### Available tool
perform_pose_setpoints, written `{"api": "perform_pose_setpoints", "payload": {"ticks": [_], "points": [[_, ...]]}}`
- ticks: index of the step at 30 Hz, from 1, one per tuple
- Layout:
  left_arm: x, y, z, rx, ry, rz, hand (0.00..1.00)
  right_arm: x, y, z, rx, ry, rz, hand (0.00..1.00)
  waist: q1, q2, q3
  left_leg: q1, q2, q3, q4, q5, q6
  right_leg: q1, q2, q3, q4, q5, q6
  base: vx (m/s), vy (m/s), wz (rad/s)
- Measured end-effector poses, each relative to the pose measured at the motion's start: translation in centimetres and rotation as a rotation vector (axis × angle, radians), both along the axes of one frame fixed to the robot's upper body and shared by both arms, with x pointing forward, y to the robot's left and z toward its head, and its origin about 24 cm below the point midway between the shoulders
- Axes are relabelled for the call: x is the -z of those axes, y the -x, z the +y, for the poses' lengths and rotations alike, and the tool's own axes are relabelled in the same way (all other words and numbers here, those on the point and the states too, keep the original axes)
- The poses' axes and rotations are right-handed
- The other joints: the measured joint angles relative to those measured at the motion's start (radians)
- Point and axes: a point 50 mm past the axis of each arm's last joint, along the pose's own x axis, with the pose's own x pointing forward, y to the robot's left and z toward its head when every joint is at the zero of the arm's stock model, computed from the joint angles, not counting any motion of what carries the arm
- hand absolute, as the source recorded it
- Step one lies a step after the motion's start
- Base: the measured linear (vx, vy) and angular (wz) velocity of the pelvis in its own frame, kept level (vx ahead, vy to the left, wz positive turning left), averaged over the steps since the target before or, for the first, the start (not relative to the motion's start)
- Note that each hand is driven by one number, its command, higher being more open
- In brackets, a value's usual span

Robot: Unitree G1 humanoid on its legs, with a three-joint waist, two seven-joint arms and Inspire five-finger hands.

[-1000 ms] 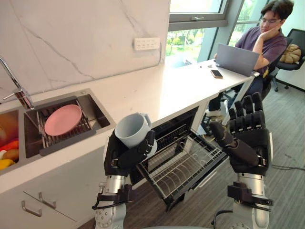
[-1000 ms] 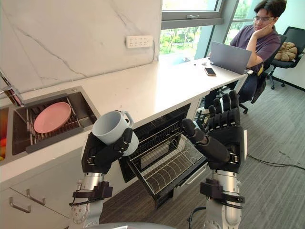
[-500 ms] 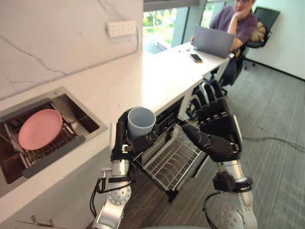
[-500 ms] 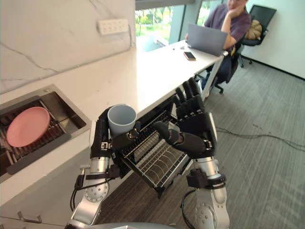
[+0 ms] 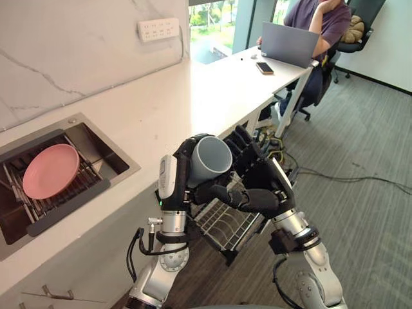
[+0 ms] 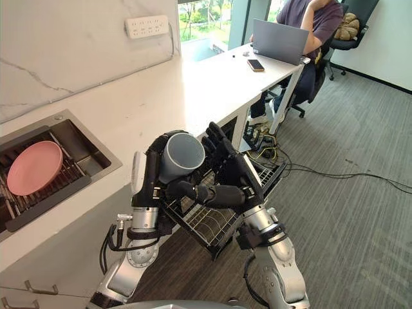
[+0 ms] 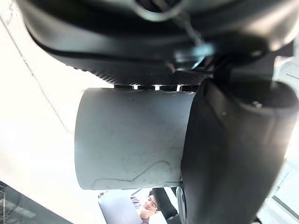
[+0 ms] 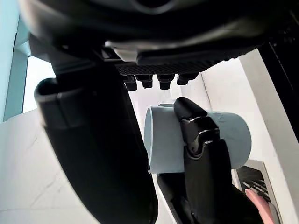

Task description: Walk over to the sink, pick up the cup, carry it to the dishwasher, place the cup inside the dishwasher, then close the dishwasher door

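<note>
Left eye view, nearest: gripping the cup [image 5: 214, 159] roughly upright in the left hand [image 5: 175, 183], fingers wrapped round its wall, above the dishwasher rack [image 5: 222, 226]. Just beside, right hand [image 5: 264, 183] spread, fingers straight. Probably rigid, glazed, slippery, breakable, fairly light; best held round the body. Beyond, worktop [image 5: 161, 109].

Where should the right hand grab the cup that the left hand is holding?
Probably the bare wall near the rim, coming from the right. The cup is roughly upright, mouth up; the left hand wraps the wall further down.
</note>
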Motion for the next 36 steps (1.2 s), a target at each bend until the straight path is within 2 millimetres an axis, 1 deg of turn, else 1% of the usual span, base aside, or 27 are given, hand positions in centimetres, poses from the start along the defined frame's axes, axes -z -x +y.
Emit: {"api": "perform_pose_setpoints", "payload": {"ticks": [3,4,8,11,14,18,19,23,25,28,31,36], "points": [[-0.7,0.4,-0.7,0.046,0.017,-0.039,0.00,0.1,0.0,0.1,0.025,0.044,0.005,1.00,-0.001,0.000,-0.003,0.006,-0.005,0.002,-0.021,0.009,0.002,-0.001,0.000,-0.001,-0.002,0.002,0.000,0.01,0.002,-0.02],[-0.7,0.6,-1.1,0.069,0.022,-0.047,0.00,0.2,-0.1,0.2,0.030,0.041,0.013,1.00,-0.001,0.001,-0.007,0.010,-0.007,0.002,-0.028,0.011,0.002,-0.001,0.000,-0.001,-0.002,0.002,0.000,0.00,0.000,0.00],[-0.7,0.8,-1.6,0.095,0.024,-0.044,0.00,0.2,-0.1,0.3,0.056,0.032,0.025,1.00,0.000,0.000,-0.014,0.018,-0.012,0.001,-0.050,0.021,0.004,0.000,-0.001,-0.007,-0.002,0.006,0.001,0.00,0.004,0.02],[-0.5,0.9,-1.9,0.140,0.031,-0.012,0.00,0.1,-0.4,0.6,0.065,0.023,0.032,1.00,0.000,0.001,-0.015,0.021,-0.018,-0.004,-0.066,0.032,0.009,0.000,-0.004,-0.011,-0.003,0.010,0.004,-0.02,0.004,0.05],[0.1,1.5,-2.7,0.215,0.059,0.047,0.00,0.1,-0.5,0.6,0.081,-0.003,0.052,1.00,0.001,0.001,-0.016,0.017,-0.023,-0.021,-0.067,0.035,0.012,0.006,-0.010,-0.026,-0.003,0.011,0.004,-0.03,0.008,0.14],[0.7,1.7,-2.6,0.221,0.089,0.091,0.00,0.3,-0.5,0.7,0.075,-0.007,0.075,1.00,0.004,0.004,-0.023,0.006,-0.026,-0.031,-0.072,0.041,0.015,0.005,-0.013,-0.037,-0.009,0.012,0.004,-0.05,-0.001,0.09],[0.9,1.7,-2.5,0.222,0.094,0.099,0.00,0.4,-0.5,0.8,0.074,-0.004,0.083,0.00,0.004,0.009,-0.028,0.002,-0.026,-0.035,-0.072,0.044,0.015,0.003,-0.013,-0.040,-0.009,0.012,0.004,-0.05,-0.009,0.07],[1.7,1.8,-2.4,0.222,0.096,0.129,0.00,0.8,-0.5,0.6,0.057,0.035,0.117,0.00,0.003,0.027,-0.046,-0.011,-0.026,-0.042,-0.072,0.055,0.017,-0.008,-0.012,-0.046,-0.009,0.012,0.005,-0.03,-0.010,0.06],[2.2,1.8,-2.2,0.215,0.085,0.149,0.00,1.4,-0.8,0.5,0.051,0.061,0.150,0.00,0.001,0.033,-0.050,-0.014,-0.024,-0.047,-0.073,0.062,0.016,-0.008,-0.011,-0.050,-0.008,0.013,0.005,-0.03,-0.010,0.06],[2.6,2.0,-2.2,0.209,0.090,0.167,0.00,1.9,-1.2,0.2,0.047,0.095,0.171,0.00,0.001,0.035,-0.052,-0.024,-0.022,-0.052,-0.073,0.069,0.017,-0.016,-0.009,-0.055,-0.008,0.016,0.002,-0.04,-0.009,0.04],[2.7,2.1,-2.0,0.199,0.102,0.168,0.00,1.6,-1.7,-0.1,0.042,0.135,0.154,0.00,0.001,0.034,-0.053,-0.038,-0.022,-0.057,-0.073,0.079,0.020,-0.026,-0.009,-0.059,-0.010,0.022,0.000,-0.03,-0.004,0.04],[2.8,2.2,-1.8,0.175,0.109,0.158,0.00,1.4,-1.9,0.2,0.026,0.130,0.154,0.00,0.001,0.034,-0.056,-0.039,-0.022,-0.068,-0.073,0.086,0.021,-0.025,-0.009,-0.069,-0.009,0.024,-0.002,-0.02,-0.002,0.06]]}}
